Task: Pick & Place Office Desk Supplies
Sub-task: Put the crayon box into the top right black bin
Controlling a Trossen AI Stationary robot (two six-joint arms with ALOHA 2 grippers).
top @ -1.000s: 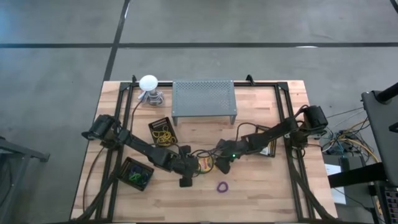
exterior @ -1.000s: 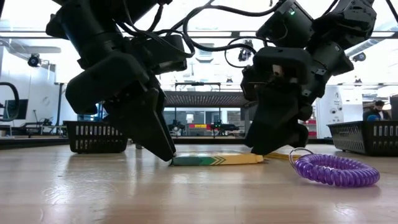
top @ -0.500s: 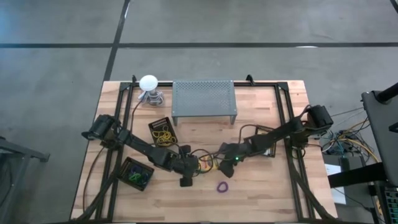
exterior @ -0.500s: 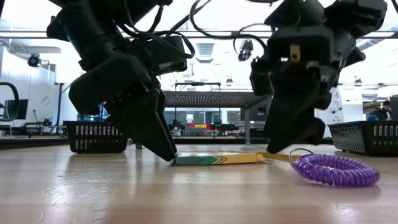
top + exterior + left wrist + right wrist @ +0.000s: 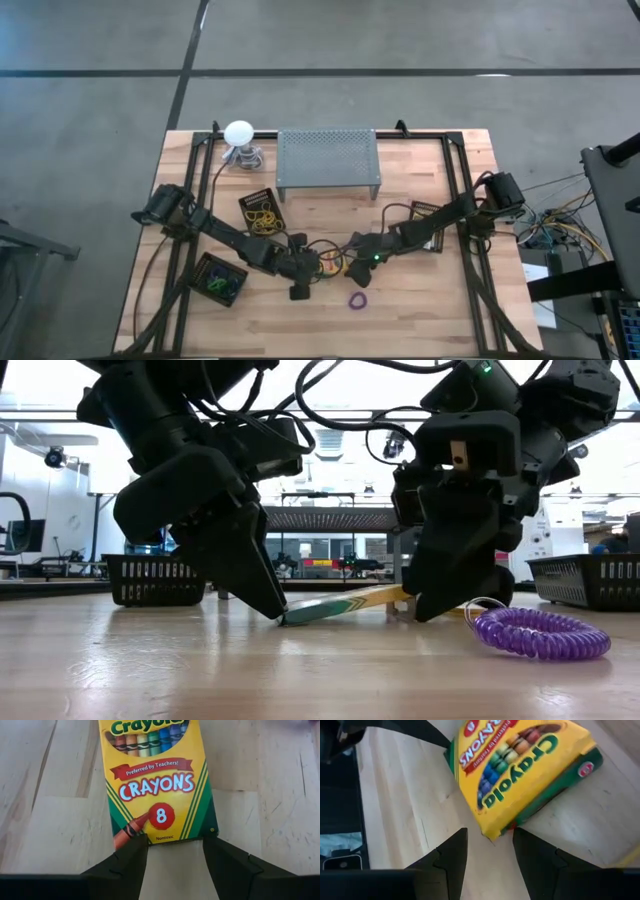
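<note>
A yellow-and-green crayon box [image 5: 331,264] lies between my two grippers at the table's middle front. In the low view the box [image 5: 345,606] is tilted, its left end on the table and its right end raised. My left gripper [image 5: 175,845] is open at the box's left end. My right gripper [image 5: 490,832] is open at the raised right end, with a box corner between its fingers. A purple coil loop [image 5: 540,632] lies on the table just right of and nearer than the box. My left gripper meets the box's short bottom end [image 5: 160,840] with both open fingertips [image 5: 137,845], one near each corner. The fingers slant down from the table's left. That end stays on the table. My right gripper has the box's corner [image 5: 492,834] between its open fingers, which slant down from the table's right. One finger [image 5: 520,837] lies against the box's green side. That end [image 5: 395,596] is off the table; what bears it, I cannot tell.
A black tray [image 5: 218,279] with green and purple loops sits front left. Another tray [image 5: 262,210] holds yellow rubber bands, and a third tray [image 5: 430,232] lies under the right arm. A grey perforated stand [image 5: 328,163] and a white ball-topped object [image 5: 238,133] stand at the back.
My right gripper drew back toward the table's right, then came back to the box and rolled a little. The box's right end has tipped up off the table. Its left end stayed against my left gripper, which kept still.
</note>
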